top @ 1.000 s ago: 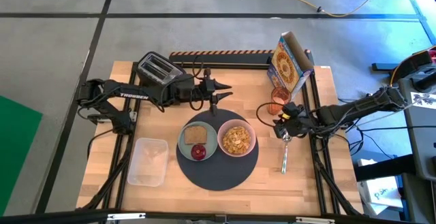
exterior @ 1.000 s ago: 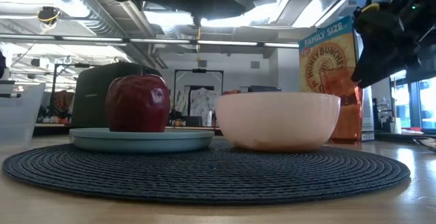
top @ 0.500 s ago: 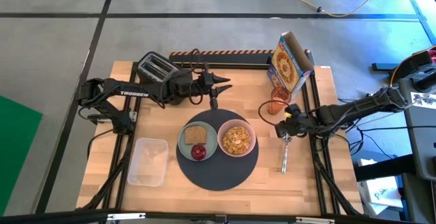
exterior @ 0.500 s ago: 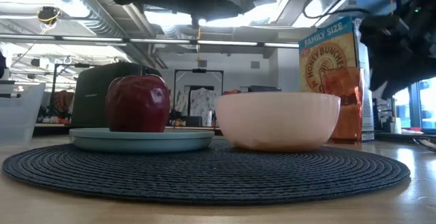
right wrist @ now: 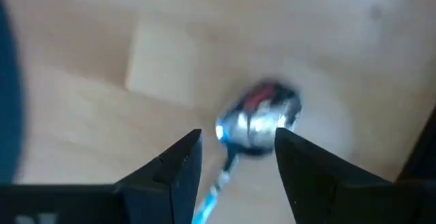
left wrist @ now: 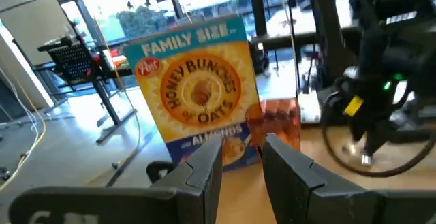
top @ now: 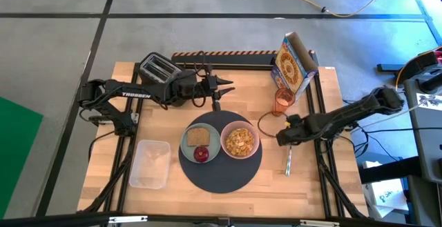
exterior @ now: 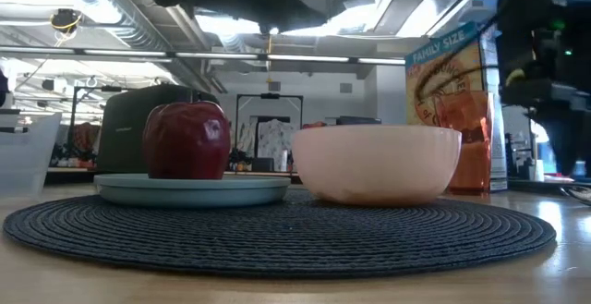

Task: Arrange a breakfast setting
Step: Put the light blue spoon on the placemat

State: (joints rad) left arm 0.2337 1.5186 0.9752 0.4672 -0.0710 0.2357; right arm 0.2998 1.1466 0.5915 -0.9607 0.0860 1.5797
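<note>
Spoon (right wrist: 257,118) prob. betw. parted fingertips (right wrist: 186,149)

Two matte black jointed arms, white TROSSEN lettering on left arm (top: 135,95), looping black cables, angular dark fingers (right wrist: 178,166)

Plate (top: 191,146), bowl (top: 239,140) on dark mat (top: 221,179); spoon (top: 288,159) just beside.

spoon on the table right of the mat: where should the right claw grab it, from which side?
Probably from straight above, on the handle just behind the bowl end. The spoon lies flat on the wood beside the mat, so only its narrow sides offer purchase. The right claw hangs open over the bowl end.
</note>
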